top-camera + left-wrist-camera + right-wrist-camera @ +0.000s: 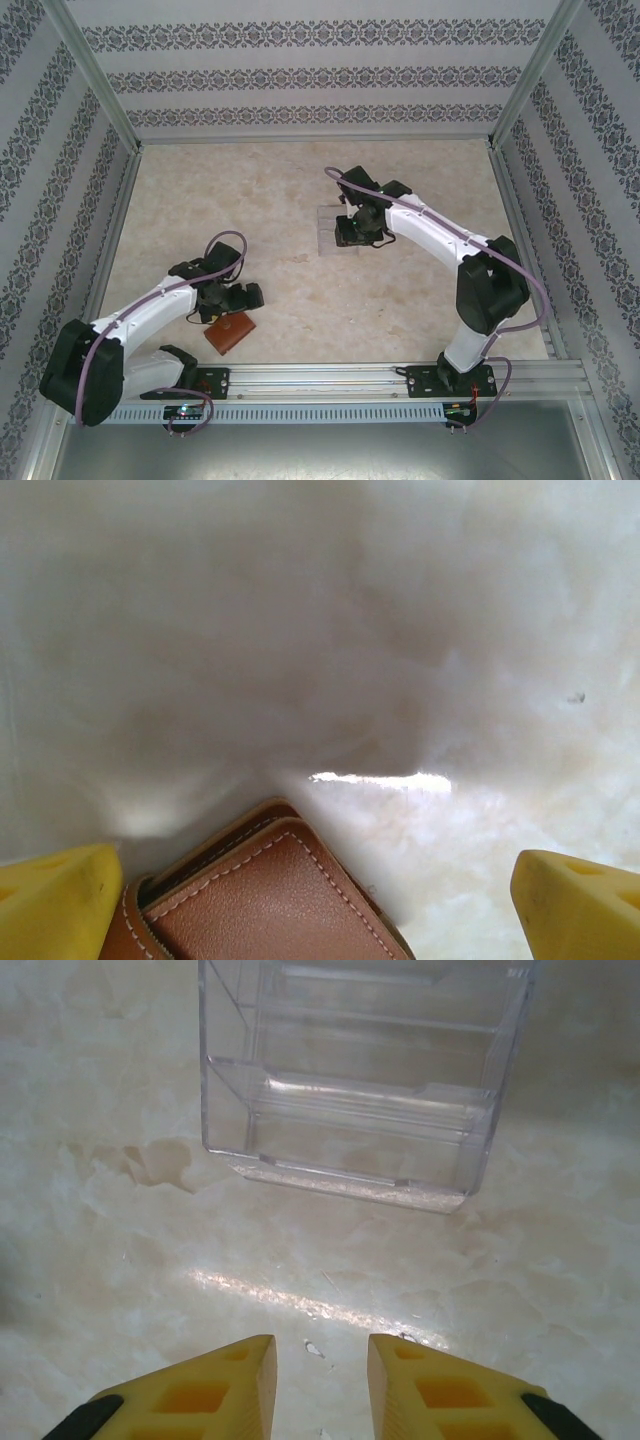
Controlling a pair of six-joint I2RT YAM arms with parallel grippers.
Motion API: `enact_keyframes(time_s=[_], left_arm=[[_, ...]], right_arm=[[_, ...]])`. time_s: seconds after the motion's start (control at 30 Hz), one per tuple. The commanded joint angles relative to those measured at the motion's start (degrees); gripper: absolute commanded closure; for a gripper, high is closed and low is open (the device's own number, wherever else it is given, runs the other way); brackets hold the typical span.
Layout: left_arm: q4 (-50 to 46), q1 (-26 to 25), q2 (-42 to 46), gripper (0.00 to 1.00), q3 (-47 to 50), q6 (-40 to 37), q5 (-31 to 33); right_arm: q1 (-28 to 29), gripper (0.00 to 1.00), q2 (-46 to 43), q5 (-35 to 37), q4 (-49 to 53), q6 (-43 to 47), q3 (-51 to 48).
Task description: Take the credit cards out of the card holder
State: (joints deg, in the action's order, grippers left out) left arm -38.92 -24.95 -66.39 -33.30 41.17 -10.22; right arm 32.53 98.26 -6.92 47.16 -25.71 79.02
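Marble tabletop carries card holder between left gripper's spread jaws.

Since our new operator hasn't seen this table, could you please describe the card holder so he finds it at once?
On the pale marbled table, look near the base of the left arm. Right by the left tool lies the card holder, a small closed reddish-brown leather case; the tiered stand farther back is clear plastic instead.

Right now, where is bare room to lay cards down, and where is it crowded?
Bare: far-left table between back wall and left arm; the middle between card holder and clear stand. Crowded: at the holder, by the left fingers, and at the stand.
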Motion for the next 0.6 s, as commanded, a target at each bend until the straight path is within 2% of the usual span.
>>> enact_keyframes(time_s=[0.0, 0.2, 0.37, 0.57], left_arm=[[-4.6, -3.2, 1.5, 0.00, 1.2, 4.5, 2.1], [-7.1, -8.8, 1.5, 0.00, 2.2, 8.4, 4.0], [-8.3, -11.6, 1.4, 0.00, 2.2, 11.6, 6.1], [-8.4, -12.4, 0.5, 0.12, 1.7, 12.8, 7.7]], right_arm=[[0.7, 0.68, -2.6, -0.9, -0.6, 0.0, -1.8], [0.7, 0.67, -4.1, -1.5, -2.6, -0.1, -5.3], [0.7, 0.67, -4.9, -2.2, -3.9, -0.3, -7.0], [0.5, 0.67, -5.9, -2.2, -4.0, -0.3, -7.8]])
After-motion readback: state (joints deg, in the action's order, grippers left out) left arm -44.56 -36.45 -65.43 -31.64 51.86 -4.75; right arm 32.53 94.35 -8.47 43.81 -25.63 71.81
